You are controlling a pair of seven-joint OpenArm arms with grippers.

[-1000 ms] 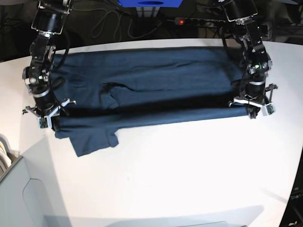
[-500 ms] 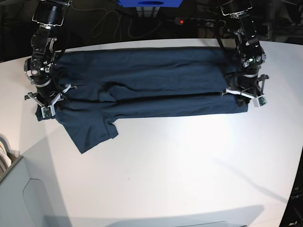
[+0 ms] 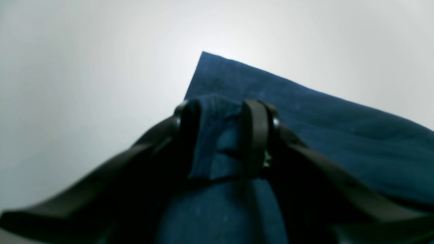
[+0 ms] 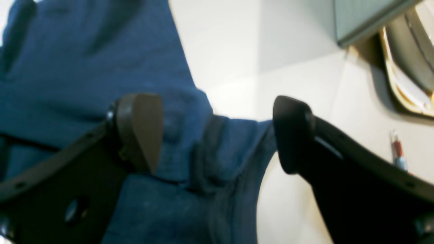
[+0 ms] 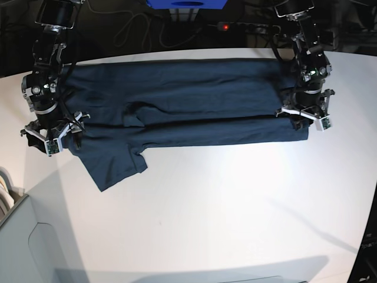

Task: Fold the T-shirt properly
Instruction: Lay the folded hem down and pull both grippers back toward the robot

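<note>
Bare white table [image 5: 224,200] is seen nearest the camera in the base view, at 6 o'clock. Beyond it the T-shirt [image 5: 182,106] is laid as a long band across the far half of the table, with one sleeve [image 5: 115,162] spilling toward 7 o'clock. At the 9 o'clock end the right gripper [image 5: 52,134] is seen with its fingers apart; in the right wrist view the cloth lies between them unclamped. At the 3 o'clock end the left gripper [image 5: 306,118] is part open around the T-shirt hem, as shown in the left wrist view, where fabric is bunched between the pads. The lengthwise fold is judged to be nearly laid. For a clean result, the left gripper should be opened wider before moving away, so the corner is not dragged. The loose sleeve is judged the next item to be tucked in.
</note>
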